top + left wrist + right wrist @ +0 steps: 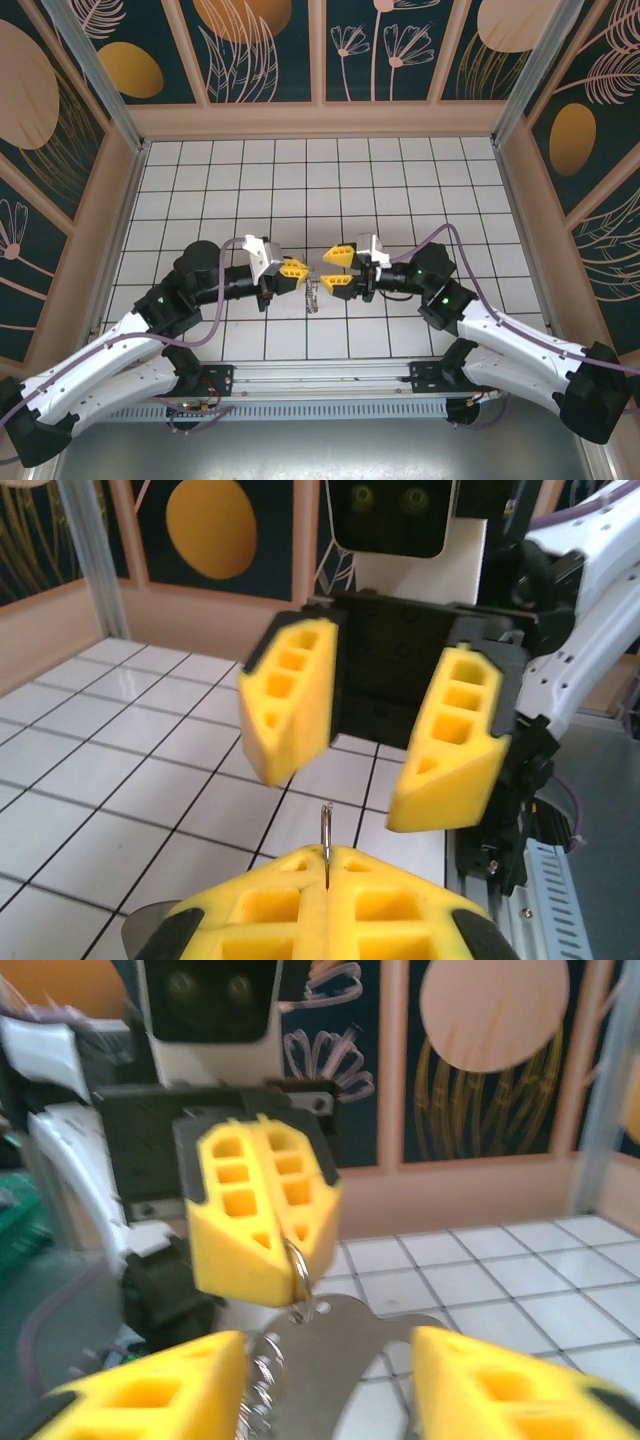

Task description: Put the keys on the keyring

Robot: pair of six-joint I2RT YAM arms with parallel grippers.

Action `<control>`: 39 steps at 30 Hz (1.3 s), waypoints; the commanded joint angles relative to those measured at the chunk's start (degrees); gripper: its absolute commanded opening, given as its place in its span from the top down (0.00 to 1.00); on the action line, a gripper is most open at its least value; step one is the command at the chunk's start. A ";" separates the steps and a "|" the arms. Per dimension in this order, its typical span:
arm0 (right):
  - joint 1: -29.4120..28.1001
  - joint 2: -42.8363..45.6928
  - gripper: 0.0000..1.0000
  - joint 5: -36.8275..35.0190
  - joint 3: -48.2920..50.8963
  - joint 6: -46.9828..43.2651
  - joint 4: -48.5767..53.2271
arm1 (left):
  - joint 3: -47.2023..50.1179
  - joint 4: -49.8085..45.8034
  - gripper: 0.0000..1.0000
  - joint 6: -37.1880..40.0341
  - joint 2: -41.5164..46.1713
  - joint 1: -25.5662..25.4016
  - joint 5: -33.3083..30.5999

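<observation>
The left end effector is clamped shut, its yellow fingers pinching a thin dark wire loop; a flat pale metal key and a ribbed, chain-like metal coil hang just beneath that pinch, the coil at the key's 6 o'clock; the bundle dangles over the white gridded table; at the left end effector's 3 o'clock, just beside it, the right end effector faces it, jaws standing apart.

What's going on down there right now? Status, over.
Left gripper shut on thin metal ring. Right gripper open, facing it. Silver key dangles beneath. No obstruction seen.
</observation>
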State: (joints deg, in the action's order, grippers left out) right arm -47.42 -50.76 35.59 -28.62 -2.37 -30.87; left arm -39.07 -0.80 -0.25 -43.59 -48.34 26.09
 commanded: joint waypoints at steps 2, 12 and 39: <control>2.96 -2.67 0.37 -8.57 -5.88 -1.85 11.86 | -1.01 -2.54 1.00 -3.43 -0.53 0.00 -11.87; 10.24 -22.35 0.33 -9.31 -16.24 0.59 20.27 | 3.93 -9.04 1.00 -17.34 10.93 0.01 -38.19; 2.25 -67.29 0.47 -3.71 -47.60 -13.21 37.44 | 13.58 -15.31 1.00 -24.25 22.57 0.00 -55.12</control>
State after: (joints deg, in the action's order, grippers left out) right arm -44.56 -116.25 31.09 -73.43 -12.34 1.26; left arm -25.39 -16.36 -23.70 -21.71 -48.34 -26.94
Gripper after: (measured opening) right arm 0.529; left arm 0.041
